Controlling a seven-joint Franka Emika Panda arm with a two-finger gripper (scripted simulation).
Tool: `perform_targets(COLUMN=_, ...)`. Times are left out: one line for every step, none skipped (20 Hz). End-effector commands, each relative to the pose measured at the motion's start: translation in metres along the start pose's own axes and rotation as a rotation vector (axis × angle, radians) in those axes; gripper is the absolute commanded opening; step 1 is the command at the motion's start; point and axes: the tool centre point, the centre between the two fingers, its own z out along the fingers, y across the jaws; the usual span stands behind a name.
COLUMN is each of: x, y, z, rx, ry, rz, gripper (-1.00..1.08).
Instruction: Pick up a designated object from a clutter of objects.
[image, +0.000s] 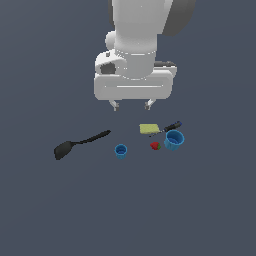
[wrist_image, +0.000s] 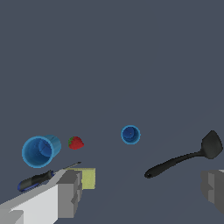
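The long black spatula (image: 80, 143) lies flat at the exterior view's left, broad head at the far left, thin handle pointing toward the middle. It also shows in the wrist view (wrist_image: 186, 157). My gripper (image: 131, 105) hangs open and empty above the surface, behind the clutter, between the spatula's handle tip and the yellow block (image: 148, 129). In the wrist view the fingers (wrist_image: 70, 192) stand wide apart with nothing between them. The small blue cup (image: 121, 150) lies near the exterior view's middle; the larger blue cup (image: 174, 140), the red strawberry (image: 155, 145) and the blue-tipped stick (image: 171, 126) lie at the exterior view's right.
All items sit on a plain dark grey surface (image: 125, 210). In the wrist view the larger cup (wrist_image: 39, 151), strawberry (wrist_image: 75, 142), small cup (wrist_image: 130, 134), stick (wrist_image: 37, 179) and yellow block (wrist_image: 87, 178) are spread apart from the spatula.
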Motion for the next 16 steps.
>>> perform_targets(x=0.0000, y=0.0000, z=0.0000, rx=0.000, ry=0.000, rz=0.000, gripper=1.00)
perform_targets(x=0.0001, y=0.0002, z=0.0000, rx=0.001, ry=0.000, rz=0.000, gripper=1.00)
perform_targets(x=0.0005, y=0.0006, z=-0.0001, rx=0.002, ry=0.001, rz=0.000, gripper=1.00)
perform_targets(x=0.0011, y=0.0012, z=-0.0002, rx=0.004, ry=0.003, rz=0.000, gripper=1.00)
perform_targets(x=0.0019, y=0.0020, z=-0.0004, rx=0.008, ry=0.006, rz=0.000, gripper=1.00)
perform_targets(x=0.0029, y=0.0030, z=-0.0008, rx=0.011, ry=0.009, rz=0.000, gripper=1.00)
perform_targets(x=0.0039, y=0.0038, z=-0.0014, rx=0.015, ry=0.012, rz=-0.001, gripper=1.00)
perform_targets(x=0.0046, y=0.0042, z=-0.0022, rx=0.018, ry=0.014, rz=-0.003, gripper=1.00)
perform_targets(x=0.0051, y=0.0043, z=-0.0029, rx=0.020, ry=0.016, rz=-0.005, gripper=1.00)
perform_targets(x=0.0053, y=0.0042, z=-0.0036, rx=0.020, ry=0.017, rz=-0.007, gripper=1.00)
perform_targets(x=0.0054, y=0.0039, z=-0.0041, rx=0.021, ry=0.018, rz=-0.009, gripper=1.00)
perform_targets(x=0.0053, y=0.0041, z=-0.0042, rx=0.021, ry=0.018, rz=-0.009, gripper=1.00)
perform_targets(x=0.0052, y=0.0040, z=-0.0037, rx=0.020, ry=0.017, rz=-0.008, gripper=1.00)
perform_targets(x=0.0052, y=0.0046, z=-0.0027, rx=0.020, ry=0.016, rz=-0.004, gripper=1.00)
perform_targets(x=0.0053, y=0.0058, z=-0.0011, rx=0.021, ry=0.016, rz=0.001, gripper=1.00)
perform_targets(x=0.0054, y=0.0076, z=0.0011, rx=0.022, ry=0.015, rz=0.009, gripper=1.00)
